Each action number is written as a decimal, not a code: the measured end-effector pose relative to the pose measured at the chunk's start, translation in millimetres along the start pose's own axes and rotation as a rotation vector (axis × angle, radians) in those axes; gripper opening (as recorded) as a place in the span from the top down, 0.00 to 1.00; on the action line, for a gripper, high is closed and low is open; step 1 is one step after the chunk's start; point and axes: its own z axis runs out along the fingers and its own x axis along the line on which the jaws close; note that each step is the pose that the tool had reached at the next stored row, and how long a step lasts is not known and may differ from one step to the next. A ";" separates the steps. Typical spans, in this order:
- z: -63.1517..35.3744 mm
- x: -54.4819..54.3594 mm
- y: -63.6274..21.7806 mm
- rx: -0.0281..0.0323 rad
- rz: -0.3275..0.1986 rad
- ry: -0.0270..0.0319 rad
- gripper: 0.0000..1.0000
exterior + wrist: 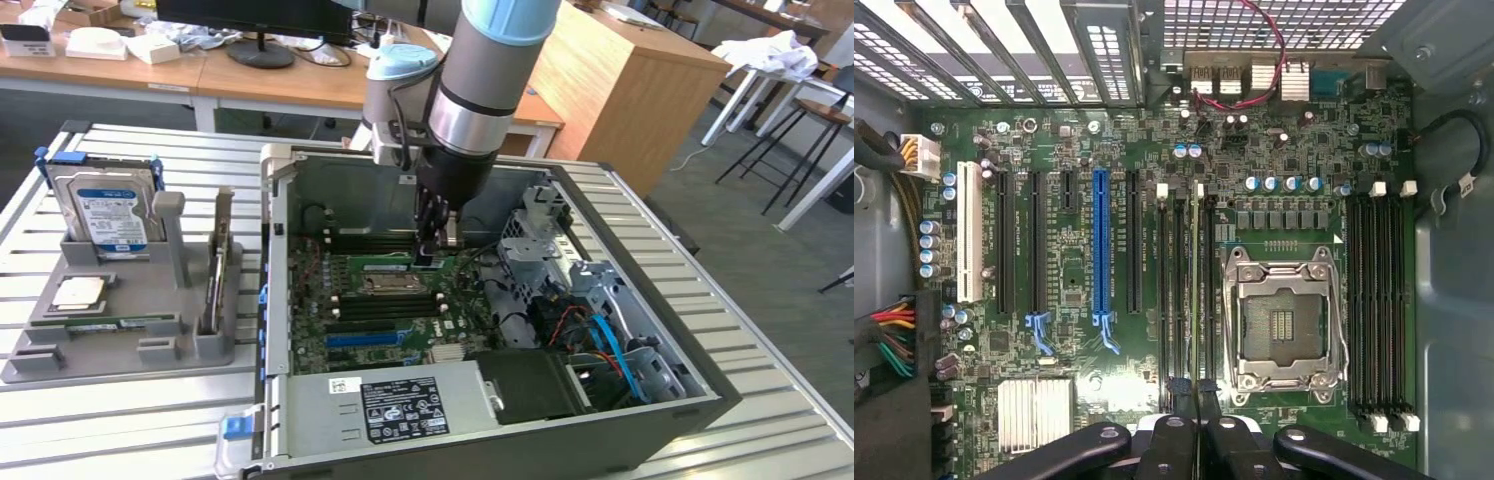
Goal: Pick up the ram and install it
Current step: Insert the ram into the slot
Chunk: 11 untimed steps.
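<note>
Exterior view: the Universal Robots arm reaches down into the open computer case [347, 190] that lies on its side across the middle of the slatted table [134, 430], its gripper [435, 245] poised low over the motherboard [350, 318], near the case's back wall. In the wrist view the gripper [1194, 385] has its jaws pressed together on the ram [1197, 290], pinching the thin stick by its upper edge so that it is seen edge-on, a pale sliver running straight out from between the fingertips [1179, 400]. The stick's long axis lies parallel to the dark memory slots [1179, 290] just beside the CPU socket [1284, 320], on the side away from the second bank of slots [1379, 300]. The ram hangs directly under the jaws and in line with that nearer bank. Whether its lower edge has met a slot cannot be told. Toward the table's edge on the exterior view's left, a grey holder [80, 350] carries the hard drive [110, 215] and an upright expansion card [218, 260], well apart from the arm.
</note>
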 end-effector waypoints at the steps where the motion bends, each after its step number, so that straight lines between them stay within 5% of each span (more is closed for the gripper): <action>1: 0.0 0.7 -0.1 0.0000 0.000 0.0001 0.88; 11: 0.0 9.9 -0.4 0.0000 0.000 0.0001 0.88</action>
